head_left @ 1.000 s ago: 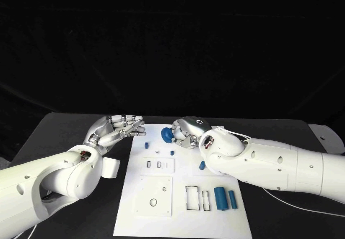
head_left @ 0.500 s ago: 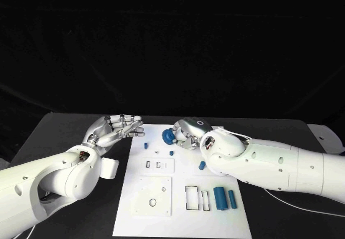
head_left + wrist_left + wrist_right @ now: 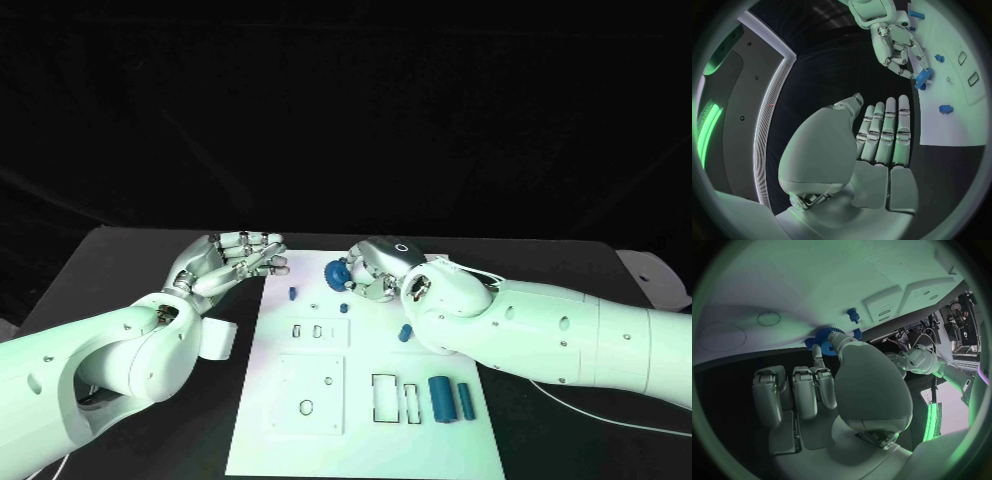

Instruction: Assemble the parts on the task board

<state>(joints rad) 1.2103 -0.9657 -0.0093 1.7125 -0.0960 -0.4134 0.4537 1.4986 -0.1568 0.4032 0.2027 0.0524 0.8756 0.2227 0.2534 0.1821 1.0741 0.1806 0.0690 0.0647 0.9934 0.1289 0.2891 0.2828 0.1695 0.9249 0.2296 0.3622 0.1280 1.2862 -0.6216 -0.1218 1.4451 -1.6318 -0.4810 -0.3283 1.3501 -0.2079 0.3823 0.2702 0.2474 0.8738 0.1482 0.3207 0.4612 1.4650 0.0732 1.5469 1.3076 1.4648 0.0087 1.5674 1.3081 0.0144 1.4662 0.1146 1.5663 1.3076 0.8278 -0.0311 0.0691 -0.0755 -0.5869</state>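
The black worktop [image 3: 130, 255] carries the white board [image 3: 361, 440], with both arms reaching over its far end. The right hand [image 3: 378, 265] hovers at the board's far edge, its fingers [image 3: 820, 382] pinching a blue gear [image 3: 336, 273] by the rim. The left hand [image 3: 231, 258] waits just off the board's left edge, its fingers [image 3: 886, 132] slightly apart and nearly straight, holding nothing. Two blue cylinders [image 3: 451, 398] lie near the right edge; small blue pegs [image 3: 293, 293] stand by the gear. To seat the gear well, I would keep it level, centre its bore over its post, then lower it straight.
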